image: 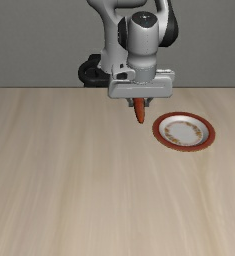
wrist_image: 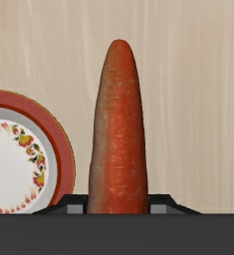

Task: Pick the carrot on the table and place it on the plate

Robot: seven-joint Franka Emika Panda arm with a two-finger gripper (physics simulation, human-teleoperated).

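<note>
- The pincer (image: 139, 102) was clamped on the carrot (image: 139, 113), with its jaws pressed against opposite sides of the thick end.
- The carrot was held roughly level, thick end in the pincer and tip pointing toward the exterior camera.
- From the exterior view I could not tell whether the tip touched the surface or was just above it.
- The plate (image: 184, 131) lay flat on the surface at about 4 o'clock from the carrot in the exterior view, near it but apart from it.
- The plate had a white centre and a red-brown rim, and the whole rim was uncovered.
- In the wrist view a narrow strip of wood separated the plate's rim from the carrot's side, and plain wood lay beyond the carrot's tip.
- In the exterior view bare wood stretched wide from the carrot toward 6, 8 and 9 o'clock, out to the picture's borders.
- A smaller band of wood lay between the plate's rim and the exterior view's right border, at 3 o'clock from the plate.
- The surface's far edge ran straight across at 12 o'clock from the carrot, behind the arm (image: 139, 35) and against a grey wall (image: 29, 40).
- The plate sat well inside that far edge.
</note>
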